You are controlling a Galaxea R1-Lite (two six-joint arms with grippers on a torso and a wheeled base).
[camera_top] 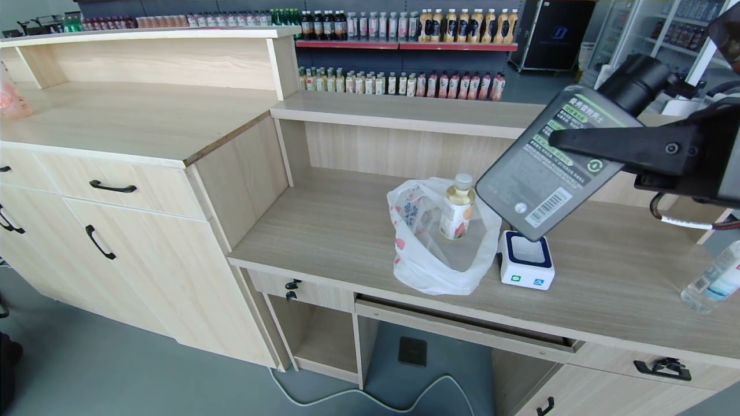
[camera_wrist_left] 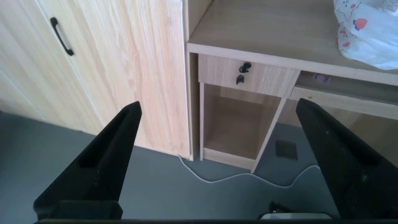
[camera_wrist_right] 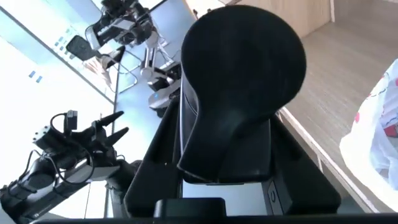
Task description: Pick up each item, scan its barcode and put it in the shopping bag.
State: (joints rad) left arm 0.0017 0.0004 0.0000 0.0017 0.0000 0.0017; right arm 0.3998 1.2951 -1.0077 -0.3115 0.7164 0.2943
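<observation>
A barcode (camera_top: 548, 207) marks the dark bottle (camera_top: 532, 167); print illegible.

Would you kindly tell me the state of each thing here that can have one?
Grey bottle, tilted, held above the scanner, cap on.
Right hand, shut on the grey bottle.
Left hand, open, empty.
Shopping bag, open, on the counter.
Drink bottle, upright inside the shopping bag, capped.
Scanner, flat on the counter.
Clear bottle, upright on the counter.

Light wood counter (camera_top: 144, 115), grey floor (camera_top: 115, 370), drink shelves (camera_top: 404, 46) behind
</observation>
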